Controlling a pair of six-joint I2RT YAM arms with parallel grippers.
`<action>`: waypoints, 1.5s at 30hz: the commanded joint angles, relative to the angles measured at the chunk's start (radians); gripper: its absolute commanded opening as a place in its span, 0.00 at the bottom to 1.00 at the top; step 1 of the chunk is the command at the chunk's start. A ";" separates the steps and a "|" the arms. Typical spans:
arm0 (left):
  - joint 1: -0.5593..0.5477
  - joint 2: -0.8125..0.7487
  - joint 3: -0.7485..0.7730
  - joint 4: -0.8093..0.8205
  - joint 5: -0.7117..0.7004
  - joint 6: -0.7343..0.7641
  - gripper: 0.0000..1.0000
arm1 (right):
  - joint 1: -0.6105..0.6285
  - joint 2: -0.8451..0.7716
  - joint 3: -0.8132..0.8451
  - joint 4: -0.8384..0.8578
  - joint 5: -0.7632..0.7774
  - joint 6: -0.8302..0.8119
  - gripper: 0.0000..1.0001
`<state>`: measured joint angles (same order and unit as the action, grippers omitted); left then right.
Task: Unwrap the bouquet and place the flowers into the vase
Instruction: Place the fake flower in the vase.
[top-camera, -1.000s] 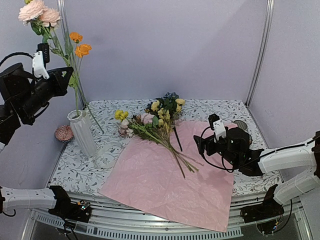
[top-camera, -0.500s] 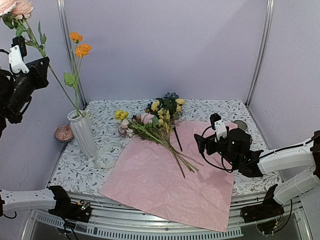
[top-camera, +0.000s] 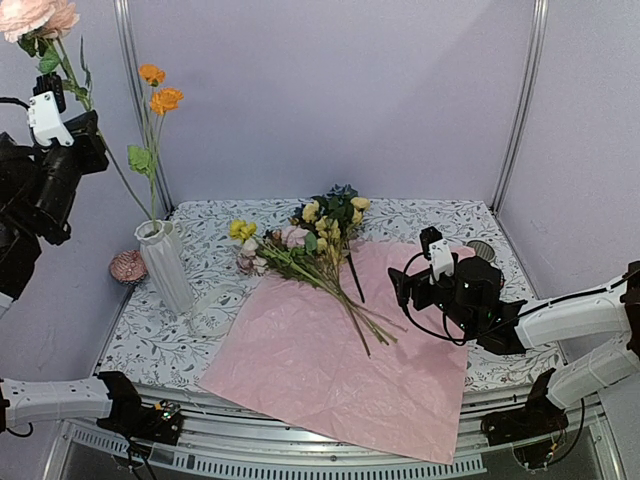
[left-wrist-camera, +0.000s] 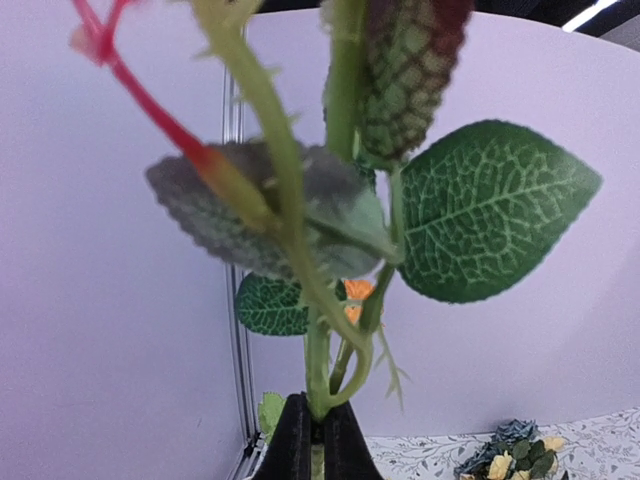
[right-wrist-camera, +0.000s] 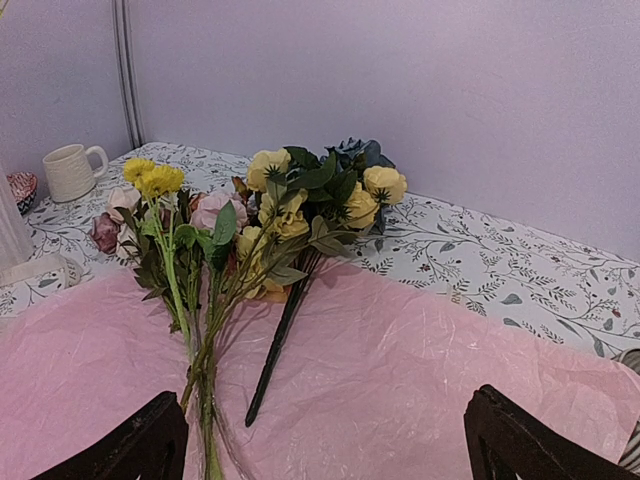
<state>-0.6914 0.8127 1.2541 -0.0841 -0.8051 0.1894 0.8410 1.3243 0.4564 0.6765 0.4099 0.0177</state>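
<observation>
The bouquet lies unwrapped: its pink wrapping paper (top-camera: 330, 365) is spread flat and the loose flowers (top-camera: 310, 245) lie across its far edge, also seen as the flowers (right-wrist-camera: 250, 220) in the right wrist view. The white ridged vase (top-camera: 167, 262) stands at the left with orange poppies (top-camera: 160, 90) in it. My left gripper (top-camera: 88, 128) is high at the upper left, shut on the green stem (left-wrist-camera: 318, 370) of the pink roses (top-camera: 38, 15); the stem slants down toward the vase mouth. My right gripper (top-camera: 398, 290) hovers open over the paper's right side, nothing between its fingers (right-wrist-camera: 150, 440).
A cream ribbon (top-camera: 212, 308) lies next to the vase. A reddish saucer (top-camera: 127, 265) sits left of it and a cream mug (right-wrist-camera: 72, 171) behind. A grey round object (top-camera: 482, 250) is at the back right. Metal posts (top-camera: 130, 100) stand at the corners.
My left gripper lifted the pink roses up and to the left, then eased slightly back to the right. The right arm and the flowers on the paper stayed still.
</observation>
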 joint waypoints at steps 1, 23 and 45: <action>0.021 0.002 -0.081 0.155 -0.018 0.068 0.00 | -0.006 -0.015 -0.015 0.024 0.003 -0.005 0.99; 0.141 -0.038 -0.242 0.200 0.036 0.013 0.00 | -0.006 -0.028 -0.023 0.024 0.004 -0.007 0.99; 0.254 0.027 -0.296 0.020 0.132 -0.221 0.00 | -0.006 -0.033 -0.026 0.024 0.002 -0.007 0.99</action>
<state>-0.4927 0.7891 0.9489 0.0452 -0.7273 0.0757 0.8410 1.3090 0.4381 0.6815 0.4099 0.0174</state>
